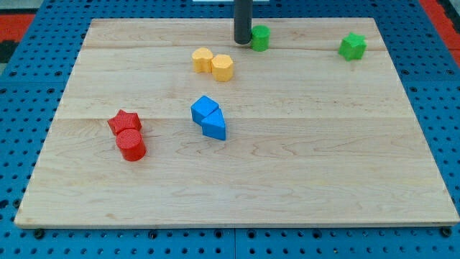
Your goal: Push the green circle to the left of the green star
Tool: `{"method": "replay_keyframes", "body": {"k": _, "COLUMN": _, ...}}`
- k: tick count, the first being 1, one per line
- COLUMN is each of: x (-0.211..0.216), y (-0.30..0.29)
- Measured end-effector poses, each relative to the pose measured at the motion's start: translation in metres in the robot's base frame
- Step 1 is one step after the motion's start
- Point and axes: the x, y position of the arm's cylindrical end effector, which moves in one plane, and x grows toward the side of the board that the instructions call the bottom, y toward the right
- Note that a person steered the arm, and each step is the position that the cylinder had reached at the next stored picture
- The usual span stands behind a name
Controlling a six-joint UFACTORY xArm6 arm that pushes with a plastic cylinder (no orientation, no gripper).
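Note:
The green circle (pixel 260 37) stands near the view's top, a little right of centre, on the wooden board (pixel 323 165). The green star (pixel 352 46) lies further to the view's right, near the top right corner, well apart from the circle. My tip (pixel 242 40) is the lower end of the dark rod and sits right against the circle's left side, touching or nearly touching it.
Two yellow blocks (pixel 213 63) sit side by side below and left of my tip. Two blue blocks (pixel 208 117) lie together near the board's middle. A red star (pixel 123 121) and a red cylinder (pixel 131 144) sit at the left.

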Motion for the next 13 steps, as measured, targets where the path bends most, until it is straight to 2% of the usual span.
{"method": "replay_keyframes", "body": {"k": 1, "x": -0.026, "y": -0.016}}
{"method": "replay_keyframes", "body": {"k": 2, "x": -0.032, "y": 0.028}}
{"method": "replay_keyframes", "body": {"k": 3, "x": -0.016, "y": 0.098}}
{"method": "replay_keyframes", "body": {"k": 4, "x": -0.040, "y": 0.076}}
{"method": "replay_keyframes", "body": {"k": 6, "x": -0.044, "y": -0.043}}
{"method": "replay_keyframes", "body": {"k": 7, "x": -0.016, "y": -0.033}}
{"method": "replay_keyframes", "body": {"k": 8, "x": 0.015, "y": 0.001}}
{"method": "replay_keyframes", "body": {"k": 9, "x": 0.021, "y": 0.049}}
{"method": "replay_keyframes", "body": {"k": 10, "x": 0.021, "y": 0.094}}
{"method": "replay_keyframes", "body": {"k": 11, "x": 0.013, "y": 0.072}}
{"method": "replay_keyframes", "body": {"k": 13, "x": -0.024, "y": 0.082}}
